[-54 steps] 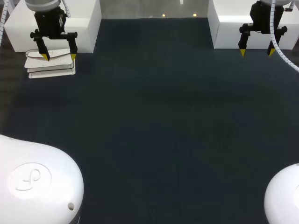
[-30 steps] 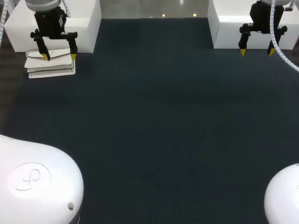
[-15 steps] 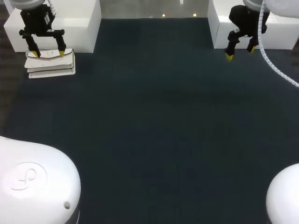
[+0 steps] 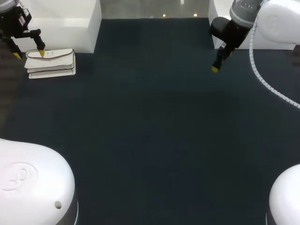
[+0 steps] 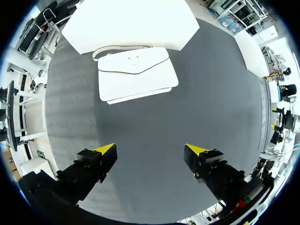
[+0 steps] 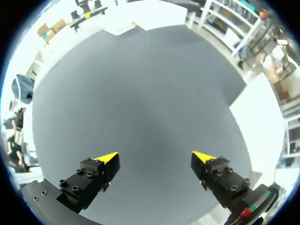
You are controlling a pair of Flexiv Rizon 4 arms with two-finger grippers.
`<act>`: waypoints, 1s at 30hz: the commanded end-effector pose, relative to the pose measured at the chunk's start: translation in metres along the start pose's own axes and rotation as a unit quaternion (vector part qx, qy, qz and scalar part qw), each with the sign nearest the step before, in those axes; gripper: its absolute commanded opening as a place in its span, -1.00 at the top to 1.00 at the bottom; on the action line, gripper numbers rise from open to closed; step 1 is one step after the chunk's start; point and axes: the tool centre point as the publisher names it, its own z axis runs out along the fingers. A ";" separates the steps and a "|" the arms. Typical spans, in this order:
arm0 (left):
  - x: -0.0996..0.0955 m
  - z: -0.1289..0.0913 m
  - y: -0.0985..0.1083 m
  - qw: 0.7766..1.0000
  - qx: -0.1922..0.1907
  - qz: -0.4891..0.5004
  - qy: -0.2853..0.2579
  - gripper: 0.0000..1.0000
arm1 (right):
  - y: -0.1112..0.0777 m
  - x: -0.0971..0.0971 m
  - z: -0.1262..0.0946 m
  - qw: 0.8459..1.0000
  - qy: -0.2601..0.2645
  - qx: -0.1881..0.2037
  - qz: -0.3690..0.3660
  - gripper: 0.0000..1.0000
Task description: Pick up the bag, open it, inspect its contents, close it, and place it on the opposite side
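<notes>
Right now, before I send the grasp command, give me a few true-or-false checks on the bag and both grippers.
1. The left gripper is shut on the bag. False: it is open, and the bag lies ahead of it, not between its fingers.
2. The bag lies flat beside a white block. True.
3. The right gripper is open and holds nothing. True.
4. The bag's flap is open. False: the flap is closed.
5. The bag lies on the robot's right. False: it is at the far left.
</notes>
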 end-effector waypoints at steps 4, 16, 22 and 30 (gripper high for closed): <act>-0.028 0.008 -0.017 0.999 -0.009 -0.006 0.043 -1.00 | 0.007 0.012 0.024 0.977 0.058 -0.097 -0.182 -1.00; -0.053 0.015 -0.042 0.999 0.001 -0.004 0.053 -1.00 | 0.031 0.026 0.049 0.952 0.086 -0.131 -0.262 -1.00; -0.061 0.020 -0.054 0.998 0.003 -0.010 0.065 -1.00 | 0.041 0.029 0.065 0.951 0.091 -0.131 -0.265 -1.00; -0.067 0.028 -0.067 0.997 0.009 -0.012 0.078 -1.00 | 0.057 0.025 0.087 0.948 0.104 -0.149 -0.261 -1.00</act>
